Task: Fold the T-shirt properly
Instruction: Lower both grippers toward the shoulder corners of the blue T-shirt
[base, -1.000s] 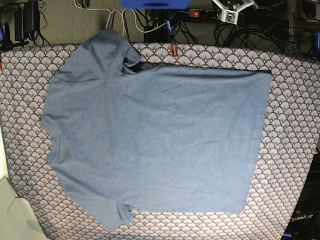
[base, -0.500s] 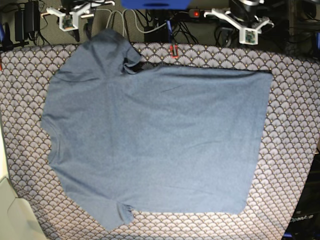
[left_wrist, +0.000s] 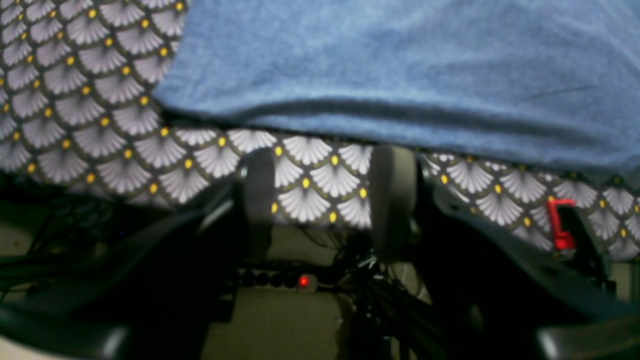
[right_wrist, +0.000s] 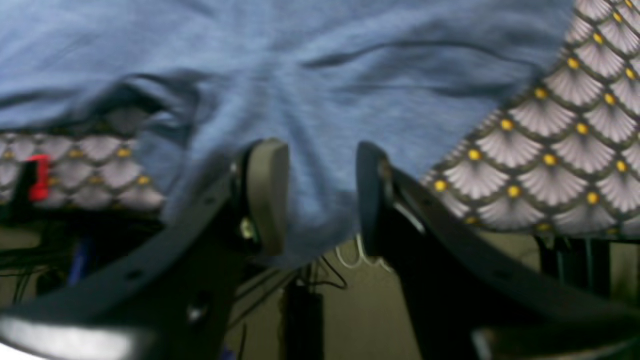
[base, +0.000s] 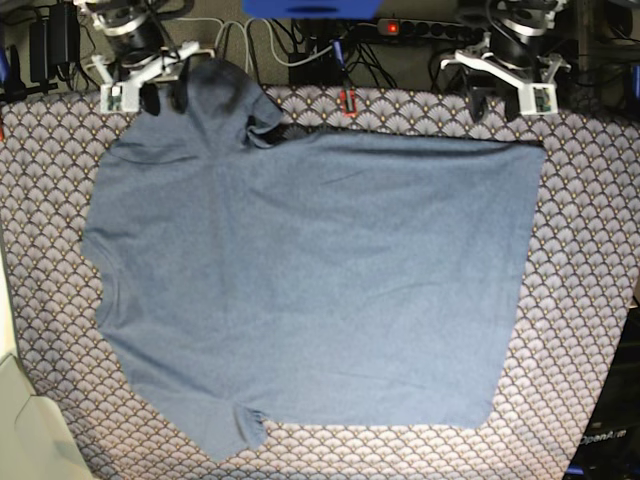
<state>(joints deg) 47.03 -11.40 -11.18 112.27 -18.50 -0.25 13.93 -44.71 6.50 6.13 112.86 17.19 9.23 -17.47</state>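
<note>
Your heathered slate-blue cotton T-shirt (base: 310, 280) lies spread flat on the grey fan-scale patterned surface (base: 590, 250), plain side up, no lettering showing. Its long axis runs across the base view: collar and sleeves toward that view's left, straight hem toward its right. Both arms sit at the far edge of the surface, so the garment lies ahead of and below each claw.

Your right claw (right_wrist: 317, 197) is released, its pads apart with cloth visible between and behind them. In the right wrist view it hangs right over the far sleeve, which overhangs the surface edge there. I cannot tell whether either pad touches the fabric. In the base view this claw (base: 165, 97) sits just beside that sleeve's tip.

Your left claw (left_wrist: 325, 200) is also released, holding nothing. Only patterned surface shows between its pads, and the shirt's far edge lies just beyond them, with a shadowed lip where the cloth lifts slightly. In the base view it (base: 500, 100) stands near the far hem corner but apart from it.

So the right arm is the nearer one to the cloth. As I judge it, the fold has not begun, and the coming grasp turns on each claw reaching forward onto that far long edge.
</note>
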